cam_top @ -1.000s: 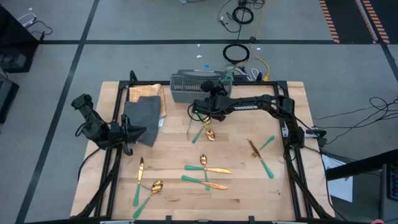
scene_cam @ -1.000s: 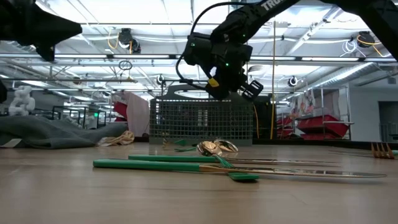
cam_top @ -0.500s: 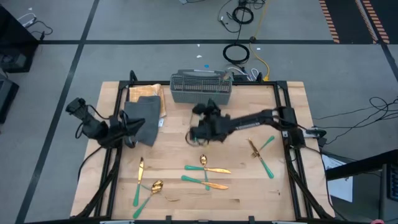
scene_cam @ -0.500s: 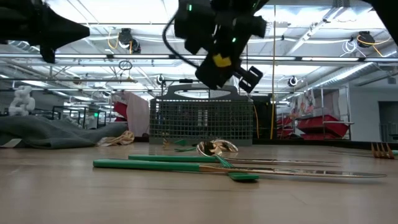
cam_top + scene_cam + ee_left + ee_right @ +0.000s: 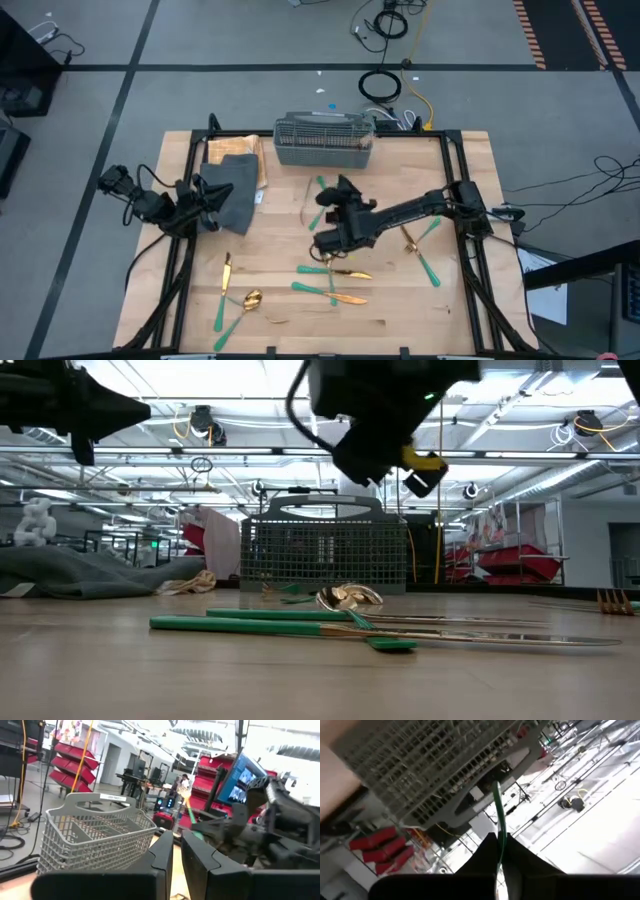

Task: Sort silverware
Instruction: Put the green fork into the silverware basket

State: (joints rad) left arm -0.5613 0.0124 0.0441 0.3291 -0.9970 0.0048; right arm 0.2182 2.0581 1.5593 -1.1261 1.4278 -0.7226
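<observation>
The right gripper [image 5: 330, 240] is closed on a teal-handled piece of silverware [image 5: 498, 815], raised above the bench [image 5: 400, 310] centre, with the mesh basket [image 5: 322, 140] at 12 o'clock. Recommended: carry the piece level to the basket, align it over one compartment, then release. Its head is hidden, so its type is undetermined. The left gripper [image 5: 176, 851] waits at 9 o'clock, fingers nearly together, empty. Loose silverware [image 5: 330, 270] lies at 6 o'clock.
</observation>
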